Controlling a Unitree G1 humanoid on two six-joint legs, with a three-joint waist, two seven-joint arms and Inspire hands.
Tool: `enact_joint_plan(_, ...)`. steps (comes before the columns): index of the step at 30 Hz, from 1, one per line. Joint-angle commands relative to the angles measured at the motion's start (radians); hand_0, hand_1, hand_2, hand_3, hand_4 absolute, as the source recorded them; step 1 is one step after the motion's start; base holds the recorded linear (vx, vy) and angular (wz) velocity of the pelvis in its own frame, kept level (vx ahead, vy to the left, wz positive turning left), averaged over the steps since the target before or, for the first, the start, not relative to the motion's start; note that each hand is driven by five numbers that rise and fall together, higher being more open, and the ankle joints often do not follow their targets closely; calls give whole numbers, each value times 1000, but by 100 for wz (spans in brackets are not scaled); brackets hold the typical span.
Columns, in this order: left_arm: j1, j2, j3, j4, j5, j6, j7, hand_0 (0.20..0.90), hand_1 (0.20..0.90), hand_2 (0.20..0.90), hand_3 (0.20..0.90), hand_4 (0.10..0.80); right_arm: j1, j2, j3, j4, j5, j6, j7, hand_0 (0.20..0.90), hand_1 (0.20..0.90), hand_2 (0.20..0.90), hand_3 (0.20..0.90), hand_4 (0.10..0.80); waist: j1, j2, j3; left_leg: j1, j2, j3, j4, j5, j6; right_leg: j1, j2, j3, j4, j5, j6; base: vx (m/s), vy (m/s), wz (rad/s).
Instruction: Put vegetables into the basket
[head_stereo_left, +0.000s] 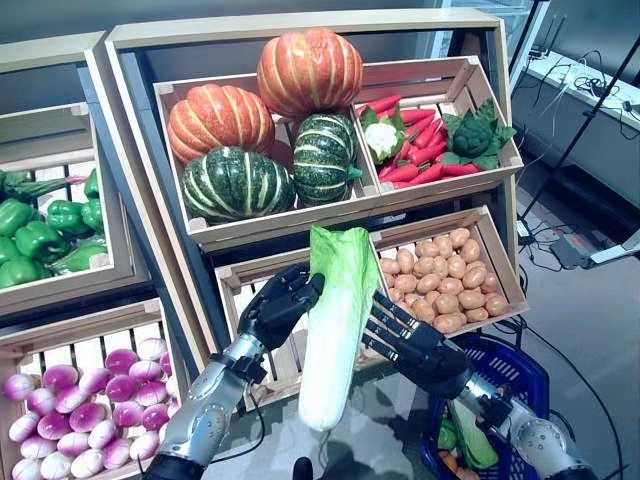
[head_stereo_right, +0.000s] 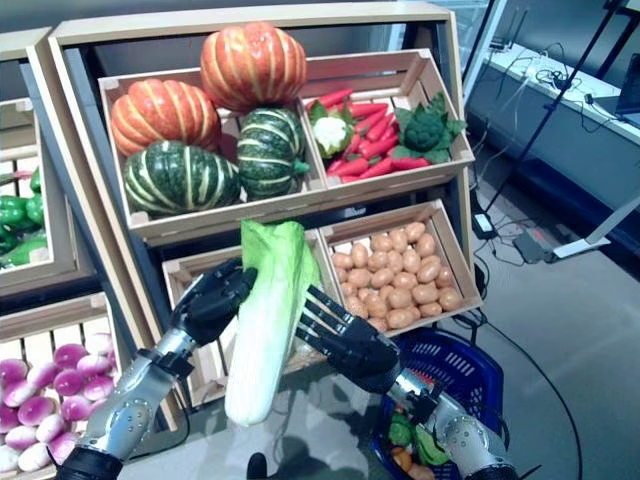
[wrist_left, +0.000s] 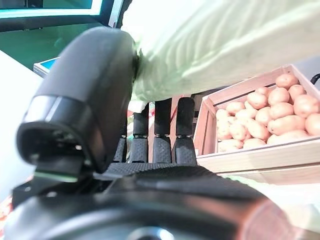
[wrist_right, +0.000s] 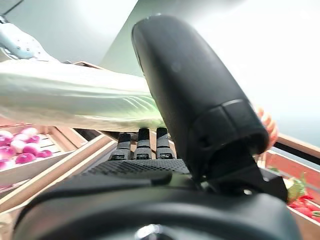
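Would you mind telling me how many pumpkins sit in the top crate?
4: orange top pumpkin, orange left pumpkin, green left pumpkin and green right pumpkin. Others may be hidden behind.

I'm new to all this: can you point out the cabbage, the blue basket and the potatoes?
cabbage (head_stereo_left: 335, 330): left eye view, on its pale middle stalk.
blue basket (head_stereo_left: 520, 368): left eye view, on its mesh wall.
potatoes (head_stereo_right: 395, 283): right eye view, middle of the pile in the crate.
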Motion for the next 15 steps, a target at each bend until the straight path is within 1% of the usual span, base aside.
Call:
enact_joint_plan(1, -127, 13, 33, -51, -22, -103, -18, 300, 300, 300, 300, 400, -103, 4, 58, -132, 5, 30, 95, 900, 900, 900, 900, 800, 24, -21, -16, 107, 64, 10, 3, -147, -65, -42, -83, 6, -22, 119, 29, 0, 0, 0)
enact_joint_plan(6, -134, 16, 16, -57, -33, -113, -10, 300, 300, 300, 300, 400, -116, -7, 114, -138, -19, 75, 48, 900, 900, 900, 900, 800, 27, -23, -19, 106, 65, 10, 3, -144, -66, -43, -84, 4, -22, 120, 29, 0, 0, 0)
enact_joint_plan(8, -137, 16, 11, -58, -37, -121, -8, 300, 300, 300, 300, 400, -119, -8, 134, -126, -34, 67, 28, 900, 900, 900, 900, 800, 28, -24, -20, 106, 66, 11, 3, -143, -66, -44, -84, 3, -22, 122, 28, 0, 0, 0)
enact_joint_plan(13, -141, 9, -5, -60, -39, -137, 8, 300, 300, 300, 300, 400, -129, -2, 173, -107, -51, 81, -16, 900, 900, 900, 900, 800, 32, -25, -19, 106, 66, 8, 3, -140, -66, -43, -84, 2, -20, 122, 26, 0, 0, 0)
enact_joint_plan(15, -143, 6, -10, -60, -39, -141, 16, 300, 300, 300, 300, 400, -133, 4, 187, -102, -42, 83, -58, 900, 900, 900, 900, 800, 32, -25, -20, 106, 66, 9, 3, -139, -67, -43, -85, 2, -20, 123, 25, 0, 0, 0)
